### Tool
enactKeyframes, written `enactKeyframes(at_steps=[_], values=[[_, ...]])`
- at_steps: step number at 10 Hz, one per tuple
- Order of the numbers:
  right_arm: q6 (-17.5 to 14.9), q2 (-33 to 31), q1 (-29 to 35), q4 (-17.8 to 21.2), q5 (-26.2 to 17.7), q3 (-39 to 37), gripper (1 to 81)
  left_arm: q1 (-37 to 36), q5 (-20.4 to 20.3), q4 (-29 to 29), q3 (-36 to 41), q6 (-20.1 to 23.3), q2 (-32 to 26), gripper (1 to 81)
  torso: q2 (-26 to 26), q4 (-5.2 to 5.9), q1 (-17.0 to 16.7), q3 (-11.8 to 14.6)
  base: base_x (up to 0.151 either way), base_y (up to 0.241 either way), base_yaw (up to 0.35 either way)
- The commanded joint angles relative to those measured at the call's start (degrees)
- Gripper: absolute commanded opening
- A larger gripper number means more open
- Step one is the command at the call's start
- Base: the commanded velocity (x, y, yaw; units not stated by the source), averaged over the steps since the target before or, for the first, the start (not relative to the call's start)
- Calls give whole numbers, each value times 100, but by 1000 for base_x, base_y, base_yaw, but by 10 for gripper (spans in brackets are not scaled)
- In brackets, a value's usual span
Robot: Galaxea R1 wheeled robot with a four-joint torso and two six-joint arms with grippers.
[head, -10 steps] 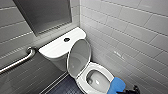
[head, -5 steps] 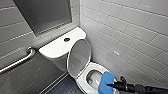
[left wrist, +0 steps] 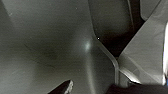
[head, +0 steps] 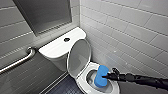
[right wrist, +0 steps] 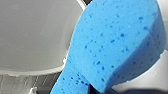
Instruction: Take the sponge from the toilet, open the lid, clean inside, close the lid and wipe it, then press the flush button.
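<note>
Head view: one toilet (head: 82, 82) sits at 5 o'clock in the frame. Its one lid (head: 79, 58) is raised at the bowl's 11 o'clock, and its one flush button (head: 66, 39) is in the middle of the tank top. One grab bar (head: 18, 62) runs at 9 o'clock. The right gripper (head: 108, 75) reaches in from 3 o'clock, clamped on the one sponge (head: 100, 76), which hangs over the bowl. I cannot tell whether it touches the ceramic.

Left wrist view: grey curved surfaces. I cannot tell whether the left gripper (left wrist: 97, 89) is wide or narrow.

Right wrist view: the sponge shows large beside the white rim, and its narrow middle seems pinched. Hard scrubbing could twist it loose into the water. A sweep toward 11 o'clock could knock the lid down onto the arm.
</note>
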Motion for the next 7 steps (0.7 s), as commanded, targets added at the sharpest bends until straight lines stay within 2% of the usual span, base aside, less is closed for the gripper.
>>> enactKeyframes(at_steps=[1,7], values=[[16,262,902,143,-609,-412,10,68,459,-75,113,13,-41,811,0,0,0,0,0,0,0],[16,1185,1131,-6,-776,-1520,10,68,459,-84,95,4,-75,811,2,0,0,0,0,0,0]])
